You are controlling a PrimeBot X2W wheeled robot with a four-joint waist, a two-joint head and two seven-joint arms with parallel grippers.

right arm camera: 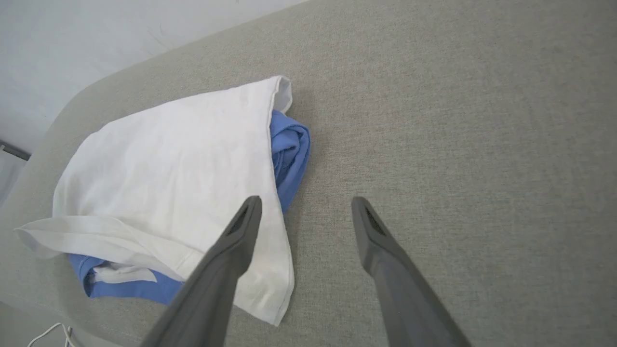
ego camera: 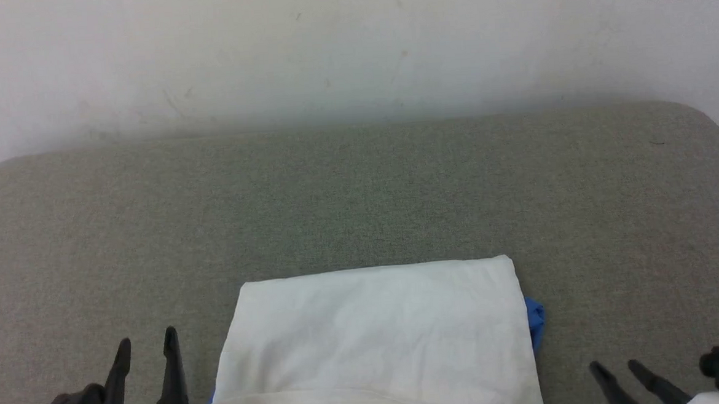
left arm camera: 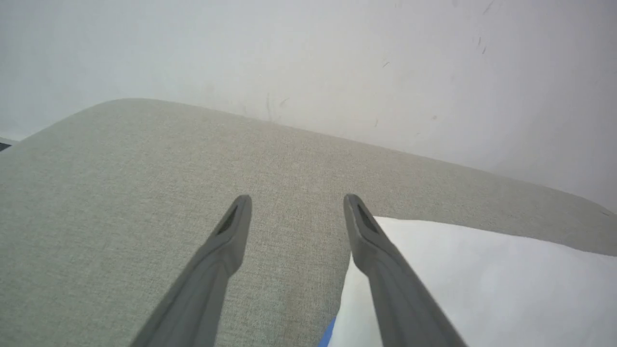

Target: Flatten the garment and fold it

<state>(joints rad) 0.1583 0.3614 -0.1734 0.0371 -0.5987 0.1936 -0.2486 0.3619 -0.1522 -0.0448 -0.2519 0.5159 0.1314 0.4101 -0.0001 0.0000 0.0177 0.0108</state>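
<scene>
Folded garment [ego camera: 373, 343], white on top (blue peeking out), grey padded surface [ego camera: 359, 196]

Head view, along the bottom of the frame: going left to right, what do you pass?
Along the bottom: left gripper, fingers apart → white folded garment → its blue edge peeking out from under the white → bare grey surface → right gripper, fingers apart.
</scene>
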